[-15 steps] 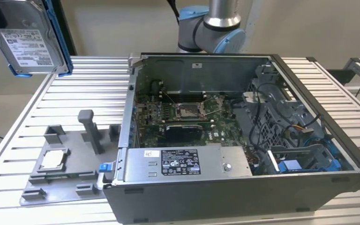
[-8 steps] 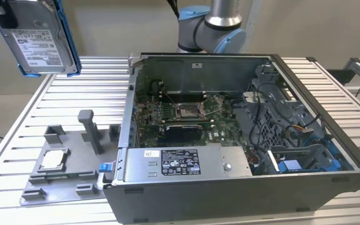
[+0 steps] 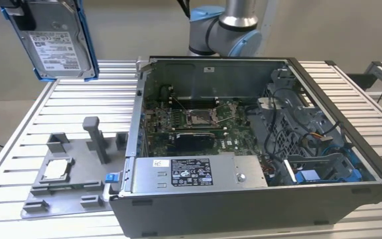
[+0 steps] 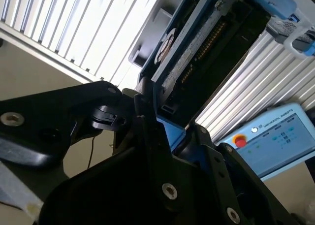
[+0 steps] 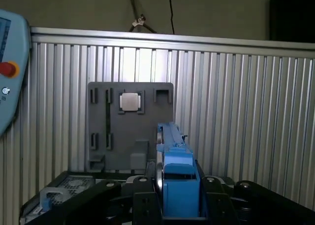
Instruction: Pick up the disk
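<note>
Already the flat rectangular silver-grey metal disk (image 3: 55, 42), white-labelled and framed in blue plastic, hangs in the upper left of the exterior view, clear above the ribbed aluminium table (image 3: 78, 97) and well apart from the open grey computer case (image 3: 244, 149). In the first wrist view the black claw (image 5: 176, 193) is clamped on the disk's blue-framed edge. Judged from this, the pick-up looks done, with nothing of it left to do.

I see ribbed aluminium table (image 3: 78, 94) carrying open computer case (image 3: 244, 209), lid off. Inside: green motherboard (image 3: 167, 124) with bare socket (image 3: 198, 117); silver box with black label (image 3: 191, 172) along near wall. Grey tray (image 3: 71, 196) just beside case, on exterior view's left, with small square chip (image 3: 55, 169) seated in it. Light-blue pendant (image 4: 275, 141) with red button (image 4: 239, 142) in second wrist view.
</note>
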Tool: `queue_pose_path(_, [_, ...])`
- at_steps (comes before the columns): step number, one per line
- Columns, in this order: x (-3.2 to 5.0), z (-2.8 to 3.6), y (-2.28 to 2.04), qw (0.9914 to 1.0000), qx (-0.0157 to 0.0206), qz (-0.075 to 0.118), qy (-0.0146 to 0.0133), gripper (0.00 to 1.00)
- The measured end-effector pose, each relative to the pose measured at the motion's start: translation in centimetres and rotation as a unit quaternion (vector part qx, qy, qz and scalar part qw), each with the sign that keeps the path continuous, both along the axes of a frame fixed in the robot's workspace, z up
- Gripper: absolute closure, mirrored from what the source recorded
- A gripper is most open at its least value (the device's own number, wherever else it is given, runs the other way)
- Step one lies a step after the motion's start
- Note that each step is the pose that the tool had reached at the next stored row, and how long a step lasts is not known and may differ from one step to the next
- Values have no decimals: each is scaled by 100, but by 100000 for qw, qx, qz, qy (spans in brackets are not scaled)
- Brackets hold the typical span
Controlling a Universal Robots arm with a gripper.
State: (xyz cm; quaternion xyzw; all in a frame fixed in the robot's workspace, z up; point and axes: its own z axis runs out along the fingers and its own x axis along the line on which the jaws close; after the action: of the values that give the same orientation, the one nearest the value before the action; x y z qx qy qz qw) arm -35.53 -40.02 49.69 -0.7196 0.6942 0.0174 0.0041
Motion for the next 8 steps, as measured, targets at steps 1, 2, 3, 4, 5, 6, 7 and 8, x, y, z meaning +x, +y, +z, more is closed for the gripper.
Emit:
queue_pose_path(1, [33, -1, 0, 100000, 4, 2, -3, 100])
queue_pose_path(2, [66, 0, 0, 100000, 1, 2, 2, 100])
queue_pose_path(3, [98, 0, 0, 100000, 3, 0, 2, 100])
queue_pose_path(4, [132, 0, 0, 100000, 2, -1, 8, 100])
queue_pose_path(5, [165, 0, 0, 100000, 0, -1, 12, 100])
queue_pose_path(6, [205, 0, 0, 100000, 1, 0, 16, 100])
queue_pose_path(7, [241, 0, 0, 100000, 2, 1, 23, 100])
queue_pose_path(8, [278, 0, 0, 100000, 2, -2, 31, 100])
